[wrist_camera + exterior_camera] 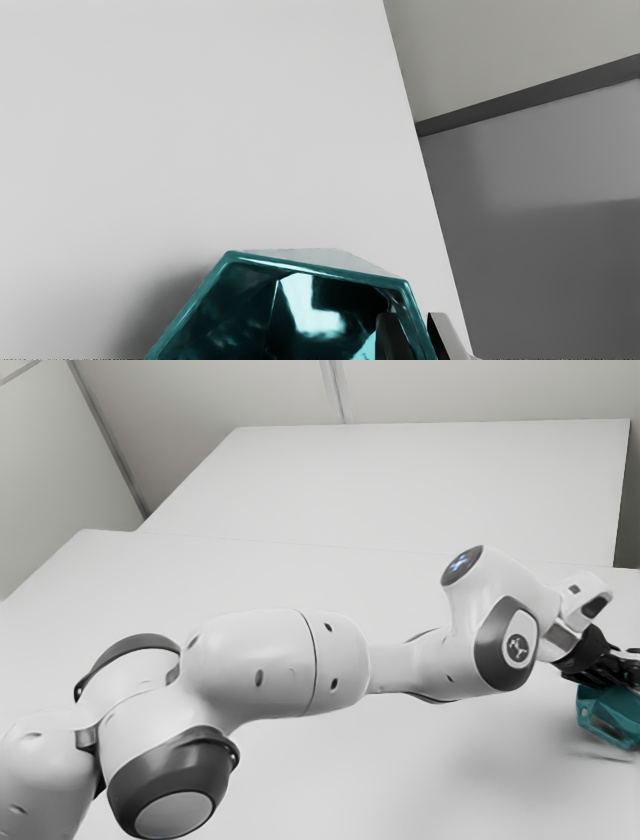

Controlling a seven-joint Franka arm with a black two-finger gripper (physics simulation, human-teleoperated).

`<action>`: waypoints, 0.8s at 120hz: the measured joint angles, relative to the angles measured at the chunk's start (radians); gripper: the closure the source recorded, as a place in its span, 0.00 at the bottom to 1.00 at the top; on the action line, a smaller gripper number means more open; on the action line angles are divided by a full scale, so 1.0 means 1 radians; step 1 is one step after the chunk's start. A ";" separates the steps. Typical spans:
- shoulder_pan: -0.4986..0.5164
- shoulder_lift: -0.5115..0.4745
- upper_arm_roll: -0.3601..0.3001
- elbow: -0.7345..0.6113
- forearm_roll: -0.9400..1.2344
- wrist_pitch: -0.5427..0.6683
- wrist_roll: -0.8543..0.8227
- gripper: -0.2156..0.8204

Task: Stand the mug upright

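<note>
At the exterior view's right edge, my black gripper [612, 668] is at the teal faceted mug [610, 712], whose far part is cut off by the frame. The mug hangs tilted just over the table, a dark shadow beneath it. From the hand's camera, the mug [320, 272] shows its open, angular rim and shiny inside. One finger of my gripper [417, 336] is inside the mug and the other outside, with the mug's wall pinched between them. The lower part of the mug is out of frame.
The white table [480, 780] spreads under the arm, and a second white tabletop [420, 480] lies behind it. Pale walls stand beyond. In the wrist view the table's straight edge [425, 165] runs close past the mug, with grey surfaces beyond.
</note>
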 joint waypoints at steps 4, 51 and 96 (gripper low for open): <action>-0.005 -0.001 0.002 0.000 0.005 -0.001 -0.002 0.91; 0.020 -0.195 0.047 -0.134 0.162 -0.034 -0.029 0.94; 0.181 -0.313 0.141 -0.291 0.306 -0.081 -0.046 0.94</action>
